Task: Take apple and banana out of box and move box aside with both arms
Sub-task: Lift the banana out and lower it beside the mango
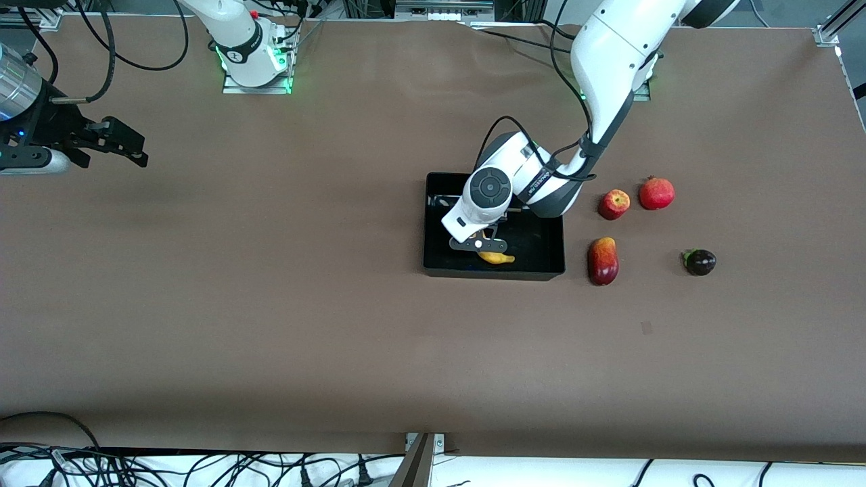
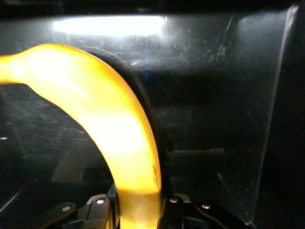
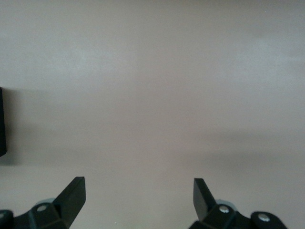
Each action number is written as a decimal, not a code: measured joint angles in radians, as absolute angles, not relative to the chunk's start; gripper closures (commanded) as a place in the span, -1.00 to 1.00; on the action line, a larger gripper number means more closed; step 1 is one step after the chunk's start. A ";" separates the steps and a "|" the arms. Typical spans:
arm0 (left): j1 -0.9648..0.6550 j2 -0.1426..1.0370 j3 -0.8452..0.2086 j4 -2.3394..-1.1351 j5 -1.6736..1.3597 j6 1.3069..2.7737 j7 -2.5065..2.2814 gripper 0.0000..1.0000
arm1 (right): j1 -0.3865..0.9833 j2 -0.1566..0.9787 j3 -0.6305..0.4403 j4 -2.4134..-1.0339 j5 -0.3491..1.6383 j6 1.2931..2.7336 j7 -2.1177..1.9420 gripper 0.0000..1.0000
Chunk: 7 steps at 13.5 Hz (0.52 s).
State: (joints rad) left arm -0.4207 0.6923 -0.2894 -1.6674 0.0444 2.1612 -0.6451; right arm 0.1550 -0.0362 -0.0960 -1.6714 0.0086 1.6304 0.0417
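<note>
Plain brown tabletop (image 1: 338, 325), cables along its edges. The black rectangular open-topped plastic bin (image 1: 549, 238) holds the long curved yellow banana (image 1: 497, 258), with the left gripper (image 1: 482, 247) fingers clamped on it (down inside the bin). Right gripper (image 1: 125, 145) waits over bare tabletop, fingers apart.
</note>
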 measured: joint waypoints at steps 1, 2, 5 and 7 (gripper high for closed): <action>-0.418 0.670 -0.287 -1.658 0.044 2.123 -0.645 1.00 | 0.155 -0.036 -0.096 -1.671 0.009 1.630 0.042 -1.00; -0.411 0.640 -0.285 -1.648 0.044 2.079 -0.645 1.00 | 0.155 -0.036 -0.096 -1.671 0.009 1.630 0.042 -1.00; -0.375 0.547 -0.284 -1.612 0.045 1.910 -0.625 1.00 | 0.155 -0.036 -0.096 -1.671 0.009 1.630 0.042 -1.00; -0.332 0.505 -0.279 -1.574 0.046 1.779 -0.551 1.00 | 0.155 -0.036 -0.096 -1.671 0.009 1.630 0.042 -1.00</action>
